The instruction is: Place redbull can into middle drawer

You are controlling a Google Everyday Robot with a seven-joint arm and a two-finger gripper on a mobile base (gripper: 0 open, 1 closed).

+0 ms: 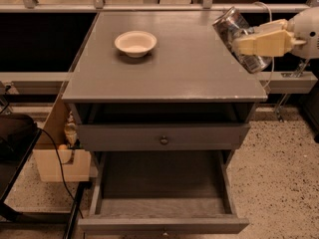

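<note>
A slim silver metallic drink can (230,23) is held tilted in the cream-coloured hand (250,44), whose fingers are clamped around its middle, above the far right corner of the grey desk (174,68). A cream-white round bowl (135,43) is set near the far left corner. Below the front edge, the wide grey wooden drawer (162,176) is pulled out under the upper knobbed drawer (124,136).

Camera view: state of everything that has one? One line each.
gripper: over the right rear of the cabinet top, shut on the redbull can
redbull can: held, tilted, lifted off the top
middle drawer: pulled open, can not in it yet
upper drawer: looks partly open
bowl: upright on the cabinet top
</note>
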